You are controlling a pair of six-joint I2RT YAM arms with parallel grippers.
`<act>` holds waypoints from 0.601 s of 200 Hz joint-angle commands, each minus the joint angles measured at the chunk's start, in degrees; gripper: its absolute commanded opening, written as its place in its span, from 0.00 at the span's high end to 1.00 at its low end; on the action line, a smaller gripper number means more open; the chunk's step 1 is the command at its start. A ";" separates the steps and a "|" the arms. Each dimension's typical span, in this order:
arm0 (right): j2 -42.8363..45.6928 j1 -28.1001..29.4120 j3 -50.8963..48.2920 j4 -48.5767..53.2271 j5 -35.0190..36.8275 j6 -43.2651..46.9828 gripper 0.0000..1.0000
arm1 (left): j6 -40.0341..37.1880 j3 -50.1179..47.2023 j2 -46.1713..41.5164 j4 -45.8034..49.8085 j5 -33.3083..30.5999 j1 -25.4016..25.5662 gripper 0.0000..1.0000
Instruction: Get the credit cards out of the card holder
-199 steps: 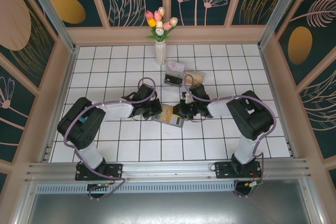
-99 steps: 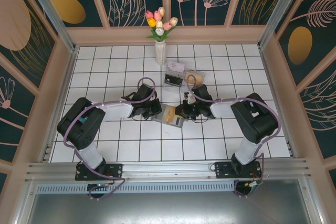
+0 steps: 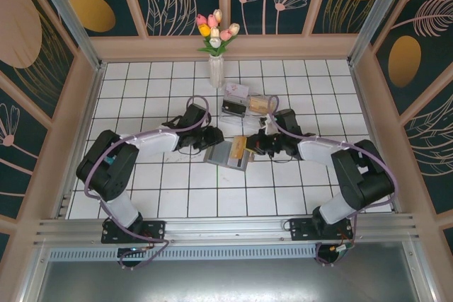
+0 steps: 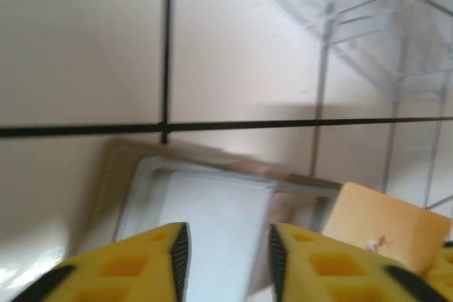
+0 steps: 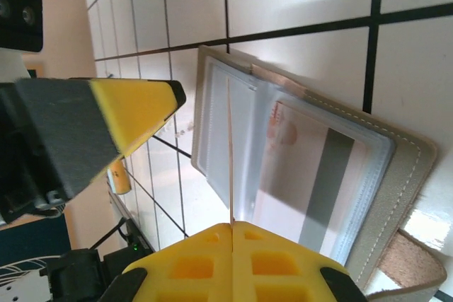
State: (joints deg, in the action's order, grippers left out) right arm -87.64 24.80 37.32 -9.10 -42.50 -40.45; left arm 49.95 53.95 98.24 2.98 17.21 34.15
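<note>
Where it lies open on the white tiled desk (image 3: 141, 196), the soft grey bifold card holder (image 3: 221, 155) is judged limp and light. A thin tan-yellow plastic credit card (image 3: 238, 148), judged stiff, slick and best taken by its edge, is pinched so in the closed right claw (image 5: 231, 225); the left claw (image 4: 226, 235) is parted, empty.

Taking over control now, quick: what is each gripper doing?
Left gripper: open, holding nothing.
Right gripper: shut on a tan credit card.

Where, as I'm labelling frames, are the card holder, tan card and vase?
card holder (image 3: 223, 155), top view, grey open panel.
tan card (image 4: 386, 221), left wrist view, its flat face.
vase (image 3: 216, 71), top view, white body.
</note>
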 commanded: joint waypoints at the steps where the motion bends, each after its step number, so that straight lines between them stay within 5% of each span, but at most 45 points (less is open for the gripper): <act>1: 2.81 -1.11 0.10 -0.66 -3.57 1.78 1.00 | -0.38 1.42 -3.09 -2.38 4.59 -1.46 0.45; 51: 3.37 -2.59 1.66 -10.06 -11.38 -3.51 1.00 | 3.23 -0.25 -5.60 -12.65 16.99 -3.58 0.14; 88: 4.24 -4.07 1.53 -19.42 -16.29 -9.71 1.00 | 5.07 0.02 -4.26 -16.53 23.02 -4.41 0.14; 120: 3.90 -4.25 2.66 -23.93 -18.50 -13.04 1.00 | 7.65 -0.03 -3.40 -21.60 27.07 -4.58 0.25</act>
State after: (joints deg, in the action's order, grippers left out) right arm -85.03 20.97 37.71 -25.32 -56.45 -49.71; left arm 55.09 54.04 94.04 -11.86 38.52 30.06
